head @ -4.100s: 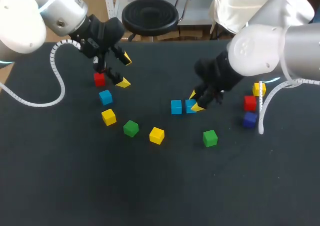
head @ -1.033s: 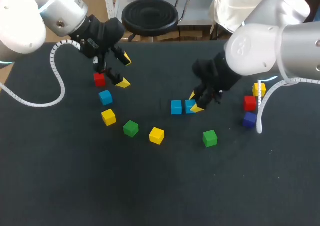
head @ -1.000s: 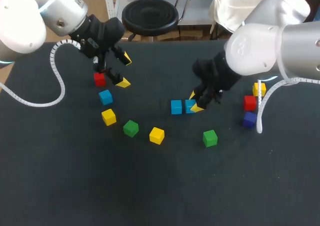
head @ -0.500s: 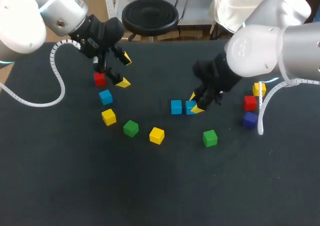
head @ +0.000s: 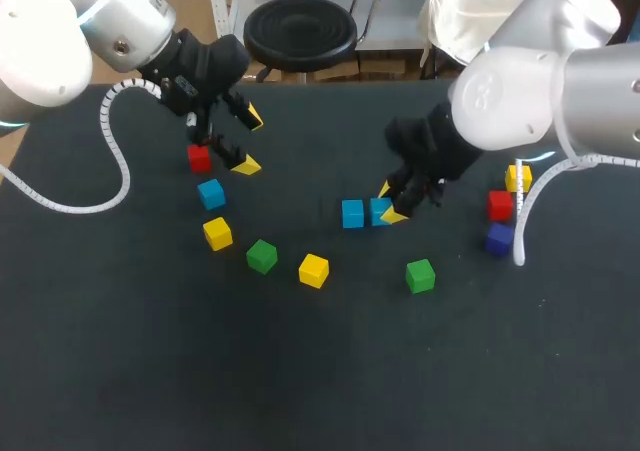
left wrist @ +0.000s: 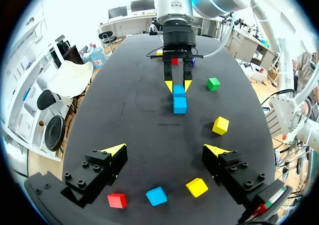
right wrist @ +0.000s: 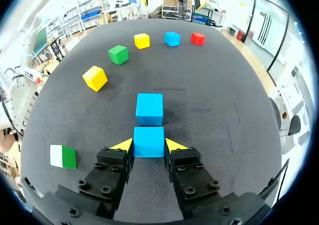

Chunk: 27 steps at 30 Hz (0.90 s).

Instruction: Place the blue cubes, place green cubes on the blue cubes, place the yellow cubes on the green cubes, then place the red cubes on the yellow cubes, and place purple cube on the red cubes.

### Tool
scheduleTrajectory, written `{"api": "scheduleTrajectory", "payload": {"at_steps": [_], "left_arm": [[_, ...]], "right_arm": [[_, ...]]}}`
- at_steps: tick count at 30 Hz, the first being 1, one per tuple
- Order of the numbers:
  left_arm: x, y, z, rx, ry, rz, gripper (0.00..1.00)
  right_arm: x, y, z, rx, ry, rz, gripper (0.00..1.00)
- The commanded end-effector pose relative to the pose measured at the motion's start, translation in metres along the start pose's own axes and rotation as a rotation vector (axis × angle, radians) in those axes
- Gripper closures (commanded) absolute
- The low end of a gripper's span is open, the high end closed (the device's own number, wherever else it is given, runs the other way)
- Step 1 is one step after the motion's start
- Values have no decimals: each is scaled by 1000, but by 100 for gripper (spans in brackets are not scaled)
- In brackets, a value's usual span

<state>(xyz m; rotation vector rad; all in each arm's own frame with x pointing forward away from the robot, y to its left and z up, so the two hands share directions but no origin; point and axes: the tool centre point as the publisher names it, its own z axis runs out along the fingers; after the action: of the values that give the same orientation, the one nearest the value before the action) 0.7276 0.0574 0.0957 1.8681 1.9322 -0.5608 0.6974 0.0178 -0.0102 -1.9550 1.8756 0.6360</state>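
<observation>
No shift since half a second ago: right gripper (head: 391,202) stays clamped on a blue cube (head: 379,212) right of centre, just beside the second blue cube (head: 352,213). Left gripper (head: 250,141), upper left, is wide open and empty, near a red cube (head: 199,157). The lower table (head: 320,381) is open room; the nearest clutter is the green cube (head: 420,275), below right.

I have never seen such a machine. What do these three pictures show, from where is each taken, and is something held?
Two robot arms work at a black table. One picture looks down from above; the two round ones come from cameras on the wrists. Small green cubes, yellow cubes, red cubes and one purple cube lie scattered. The right gripper is shut on a blue cube, beside a second blue cube. The left gripper is open and holds nothing.
</observation>
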Motion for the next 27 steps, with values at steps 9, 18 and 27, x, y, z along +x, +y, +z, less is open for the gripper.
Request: {"api": "scheduleTrajectory", "payload": {"at_steps": [9,18,27], "left_arm": [[0,0,0,-1,0,1,0],[0,0,0,-1,0,1,0],[0,0,0,-1,0,1,0]], "right_arm": [[1,-1,3,-13,-7,3,82],[2,-1,1,-13,-6,4,13],[3,4,-6,11,-17,13,0]]}}
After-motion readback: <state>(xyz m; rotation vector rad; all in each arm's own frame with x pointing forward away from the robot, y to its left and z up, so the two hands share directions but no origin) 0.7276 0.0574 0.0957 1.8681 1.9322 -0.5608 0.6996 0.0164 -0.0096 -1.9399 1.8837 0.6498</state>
